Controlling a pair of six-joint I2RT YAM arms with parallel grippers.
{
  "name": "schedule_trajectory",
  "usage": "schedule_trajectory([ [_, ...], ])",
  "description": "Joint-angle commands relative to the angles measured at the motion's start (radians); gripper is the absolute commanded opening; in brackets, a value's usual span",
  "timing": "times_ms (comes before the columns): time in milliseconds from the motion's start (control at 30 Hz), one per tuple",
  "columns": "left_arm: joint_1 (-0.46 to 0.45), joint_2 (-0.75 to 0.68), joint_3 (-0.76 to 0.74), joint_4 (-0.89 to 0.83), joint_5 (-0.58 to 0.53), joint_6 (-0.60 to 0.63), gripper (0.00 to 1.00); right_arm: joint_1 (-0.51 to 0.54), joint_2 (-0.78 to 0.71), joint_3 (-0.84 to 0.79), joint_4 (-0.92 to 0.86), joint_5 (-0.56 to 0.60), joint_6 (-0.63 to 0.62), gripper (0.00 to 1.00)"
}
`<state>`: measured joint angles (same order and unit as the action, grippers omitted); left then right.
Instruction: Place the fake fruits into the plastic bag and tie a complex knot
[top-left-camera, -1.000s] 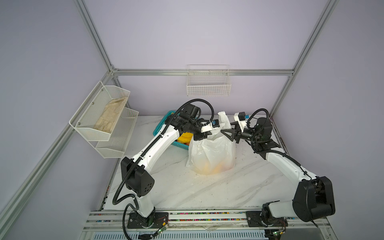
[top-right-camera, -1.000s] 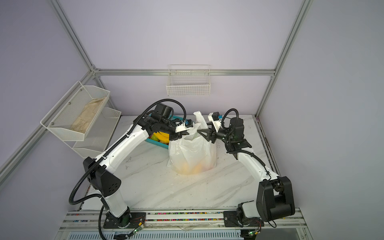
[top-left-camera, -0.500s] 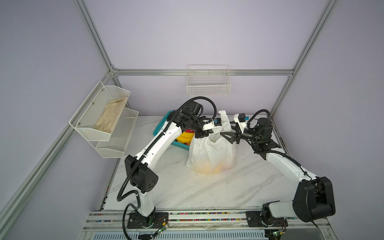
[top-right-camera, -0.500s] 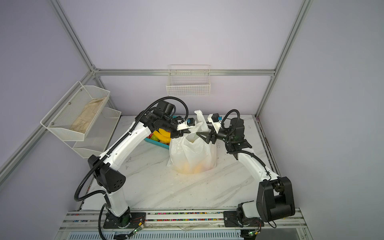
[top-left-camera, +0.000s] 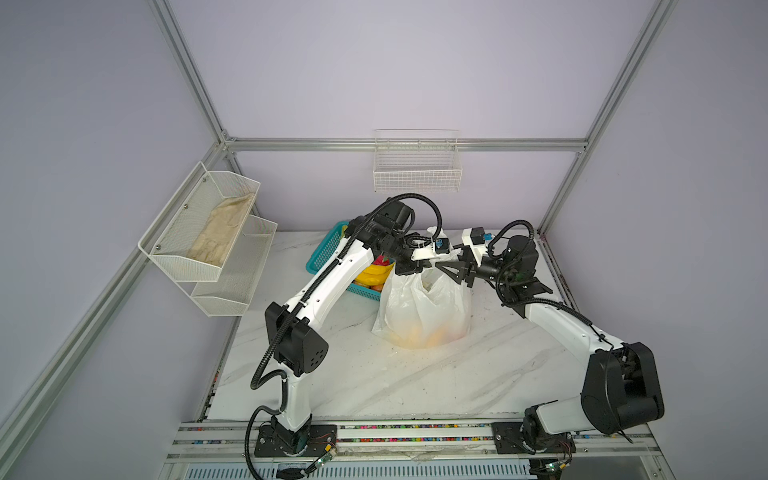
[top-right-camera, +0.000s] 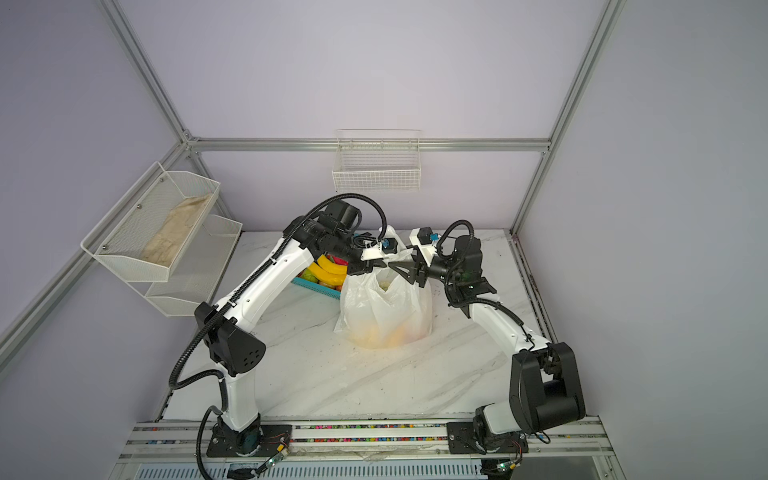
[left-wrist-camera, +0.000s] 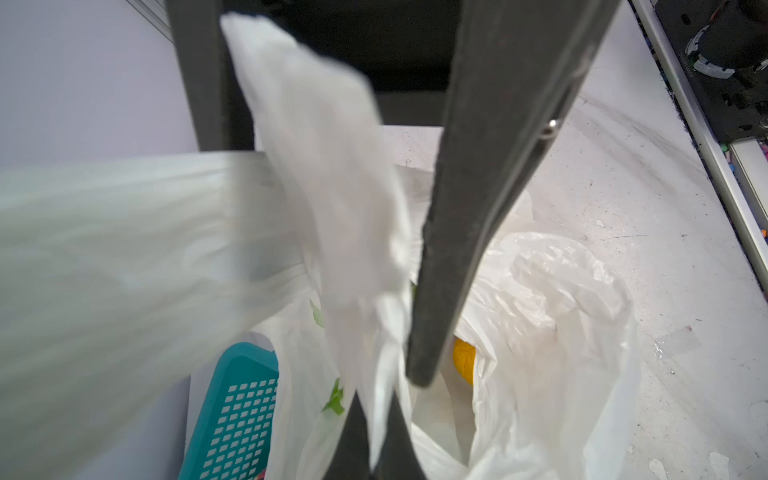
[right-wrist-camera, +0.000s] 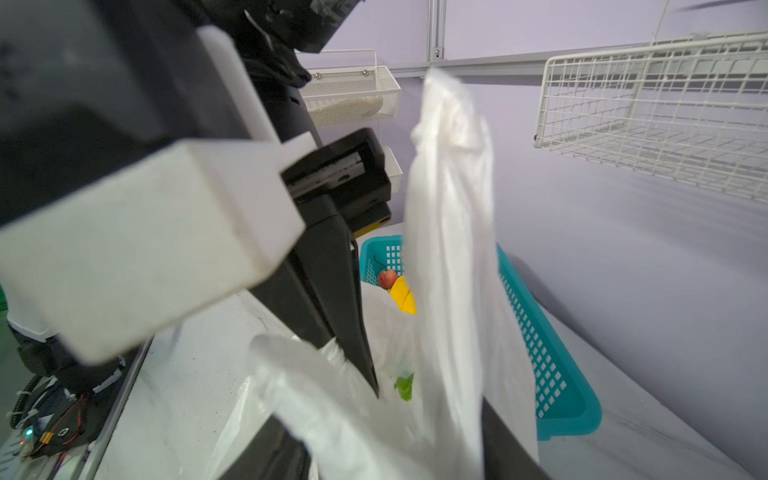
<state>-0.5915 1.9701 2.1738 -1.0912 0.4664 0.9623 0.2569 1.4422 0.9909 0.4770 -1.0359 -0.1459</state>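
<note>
In both top views the plastic bag (top-left-camera: 424, 307) is seen standing upright mid-worktop (top-left-camera: 374, 382). Fake fruits (top-left-camera: 424, 336) show orange through its base. More are heaped in the teal basket (top-left-camera: 328, 249) just beside it, far left. The left tool (top-left-camera: 434, 261) and the right tool (top-left-camera: 448, 271) are met almost tip to tip over the bag's mouth. Bare worktop is left on the near side and to the right. The far side is crowded by basket and wall.

In the left wrist view the left tool (left-wrist-camera: 374, 419) is clamped narrow on a handle strip of the bag. The strip's free end runs away between the right tool's widely parted fingers (left-wrist-camera: 478, 166). A yellow fruit (left-wrist-camera: 463, 357) is glimpsed inside.

In the right wrist view the strip is stood upright between the right tool's spread fingers (right-wrist-camera: 503, 449), and contact cannot be told. The coming move is judged to turn on this: the strip's long axis is vertical and lies within the open jaws. Closing on it and carrying it toward the near, open side seems called for.
</note>
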Motion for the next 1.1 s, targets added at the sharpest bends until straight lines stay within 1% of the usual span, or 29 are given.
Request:
schedule_trajectory([
  [0,-0.002,-0.001,0.093,-0.013,-0.003,0.015,0.0,0.001,0.01,0.022,0.049,-0.006,-0.015,0.41],
  [167,0.002,-0.002,0.093,-0.01,-0.007,-0.005,0.0,0.001,0.002,0.014,0.049,0.015,-0.017,0.11],
  [233,0.012,-0.011,0.089,-0.006,0.003,-0.029,0.06,0.001,-0.008,0.005,0.049,0.025,-0.021,0.03],
  [267,0.021,-0.019,0.084,-0.001,0.017,-0.043,0.14,0.001,-0.014,-0.001,0.049,0.028,-0.021,0.0],
  [300,0.031,-0.032,0.073,0.008,0.038,-0.064,0.24,0.002,-0.02,-0.005,0.046,0.028,-0.021,0.0],
  [333,0.044,-0.045,0.057,0.018,0.069,-0.079,0.3,0.001,-0.024,-0.007,0.043,0.027,-0.021,0.0],
  [400,0.073,-0.09,-0.012,0.077,0.152,-0.123,0.44,0.002,-0.035,-0.018,0.044,0.024,-0.011,0.0],
  [533,0.119,-0.179,-0.178,0.276,0.268,-0.236,0.65,0.004,-0.056,-0.05,0.082,0.003,0.029,0.0],
  [600,0.138,-0.203,-0.221,0.372,0.335,-0.317,0.72,0.007,-0.061,-0.061,0.084,-0.006,0.034,0.0],
  [700,0.144,-0.188,-0.202,0.446,0.421,-0.411,0.77,0.017,-0.06,-0.062,0.074,-0.017,0.034,0.0],
  [767,0.144,-0.159,-0.151,0.453,0.478,-0.455,0.79,0.022,-0.059,-0.064,0.07,-0.021,0.035,0.0],
  [833,0.138,-0.133,-0.106,0.456,0.507,-0.48,0.8,0.027,-0.059,-0.064,0.063,-0.025,0.034,0.0],
  [900,0.127,-0.11,-0.077,0.456,0.513,-0.49,0.8,0.03,-0.062,-0.069,0.061,-0.027,0.034,0.0],
  [967,0.116,-0.094,-0.059,0.457,0.522,-0.491,0.75,0.034,-0.062,-0.073,0.063,-0.027,0.037,0.0],
  [1067,0.108,-0.074,-0.034,0.458,0.531,-0.502,0.65,0.036,-0.057,-0.074,0.054,-0.023,0.032,0.0],
])
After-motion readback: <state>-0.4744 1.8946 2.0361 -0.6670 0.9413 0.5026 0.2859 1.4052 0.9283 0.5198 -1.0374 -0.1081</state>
